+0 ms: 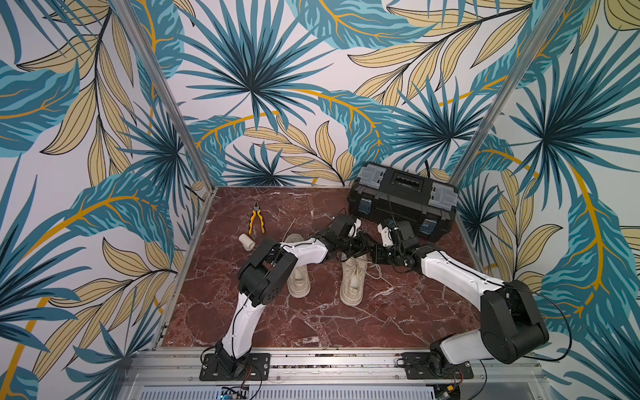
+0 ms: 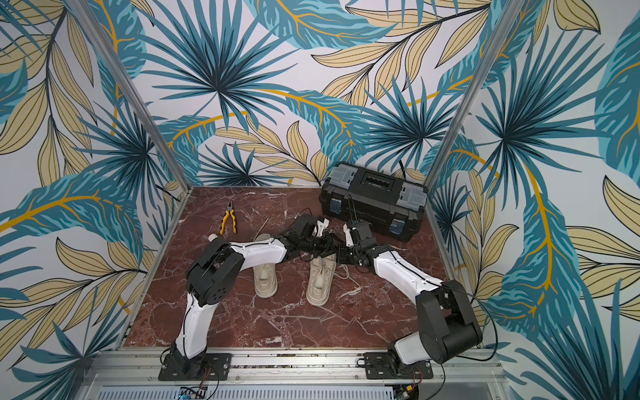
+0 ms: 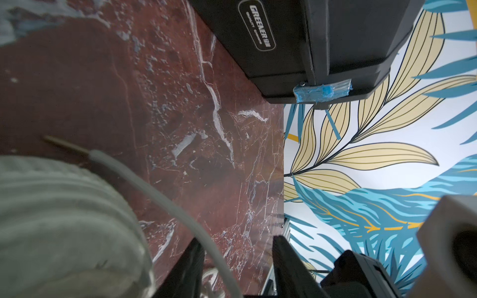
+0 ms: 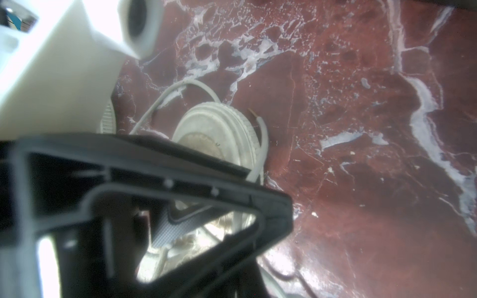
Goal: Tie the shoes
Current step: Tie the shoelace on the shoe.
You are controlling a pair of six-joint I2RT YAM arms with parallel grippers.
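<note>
Left tool [image 3: 236, 241] part-open around lace [image 3: 160, 192].

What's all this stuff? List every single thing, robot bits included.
shoes: two, cream, side by side mid-table
laces: loose strands, beige, trailing beside the shoes
pliers: one, yellow and black, far side of table
plastic tube piece: one, white, near pliers
toolbox: one, black with grey panels, far corner
table: one, red marble
walls: white, teal and yellow leaves
arms: two, white and black, from the near edge
left end effector: one, black, open around a lace
right end effector: one, black, shut, above a shoe
</note>
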